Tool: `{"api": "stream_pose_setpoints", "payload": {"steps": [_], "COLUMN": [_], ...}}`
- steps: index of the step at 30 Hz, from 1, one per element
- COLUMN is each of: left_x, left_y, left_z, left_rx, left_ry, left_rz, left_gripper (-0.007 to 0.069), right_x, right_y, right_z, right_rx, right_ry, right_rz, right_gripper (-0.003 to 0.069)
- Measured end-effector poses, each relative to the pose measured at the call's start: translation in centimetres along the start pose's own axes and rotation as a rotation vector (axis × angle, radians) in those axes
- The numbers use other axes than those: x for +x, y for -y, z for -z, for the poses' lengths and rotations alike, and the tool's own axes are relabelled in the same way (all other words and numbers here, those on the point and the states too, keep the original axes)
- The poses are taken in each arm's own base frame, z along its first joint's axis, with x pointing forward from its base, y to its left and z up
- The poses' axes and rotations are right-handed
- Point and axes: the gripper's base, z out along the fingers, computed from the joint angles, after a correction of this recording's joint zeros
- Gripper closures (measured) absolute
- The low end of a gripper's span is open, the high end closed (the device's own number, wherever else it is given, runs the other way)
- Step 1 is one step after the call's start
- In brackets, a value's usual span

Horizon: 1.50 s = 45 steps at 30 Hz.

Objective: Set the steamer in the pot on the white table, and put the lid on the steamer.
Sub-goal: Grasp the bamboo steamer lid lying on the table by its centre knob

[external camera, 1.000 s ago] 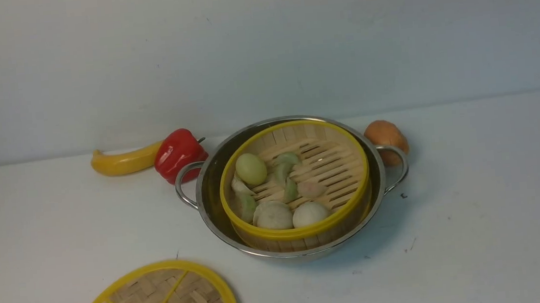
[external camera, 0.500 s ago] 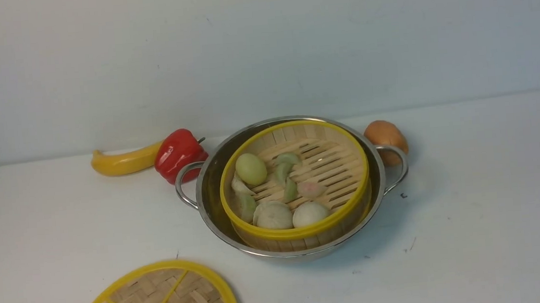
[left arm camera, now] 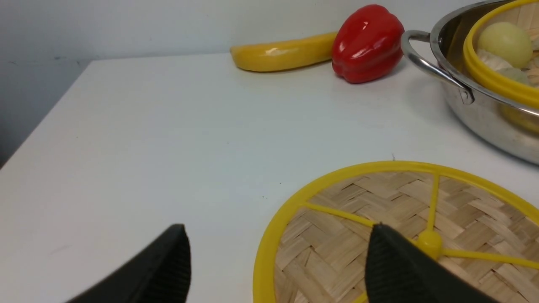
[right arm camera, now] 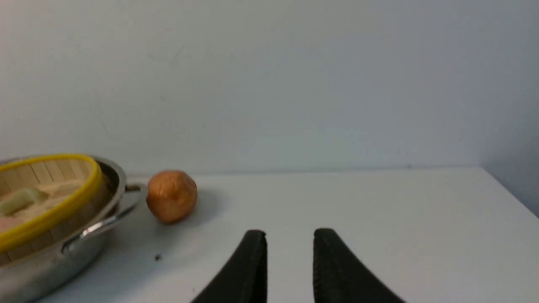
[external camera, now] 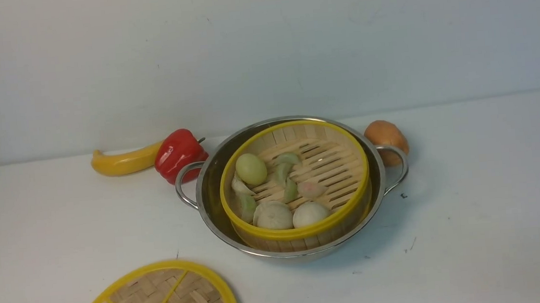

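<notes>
Left pincer (left arm camera: 278, 230) spread wide, held well above the table; right pincer (right arm camera: 290, 235) slightly parted, empty.

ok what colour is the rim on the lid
The lid has a yellow rim; it shows best in the left wrist view.

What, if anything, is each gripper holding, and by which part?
Nothing is held. The left gripper is open beside the lid, gripping no part of it. The right gripper is open and empty.
</notes>
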Motion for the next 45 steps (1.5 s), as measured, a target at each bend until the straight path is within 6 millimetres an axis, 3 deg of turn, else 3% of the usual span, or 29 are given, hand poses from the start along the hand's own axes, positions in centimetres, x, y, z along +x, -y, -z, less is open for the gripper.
{"api": "stream_pose_setpoints", "payload": {"steps": [14, 34, 41, 45], "left_x": [0.0, -0.2, -3.2, -4.5], "left_y": [0.0, 0.0, -0.1, -0.3], "left_z": [0.0, 0.0, 0.6, 1.2], "left_rx": [0.000, 0.001, 0.079, 0.099], "left_ry": [0.000, 0.022, 0.356, 0.420], "left_rz": [0.000, 0.009, 0.523, 0.598], "left_gripper": [0.0111, 0.0111, 0.0111, 0.0111], "right_x": [0.8, 0.8, 0.8, 0.8], "right_y": [-0.4, -0.4, -0.4, -0.4], "right_z": [0.6, 0.6, 0.6, 0.6], "right_rx": [-0.087, -0.087, -0.087, -0.087], "right_ry": [-0.047, -0.049, -0.049, -0.050], "right_rz": [0.003, -0.017, -0.019, -0.019], "right_gripper": [0.0424, 0.0417, 0.0417, 0.0417]}}
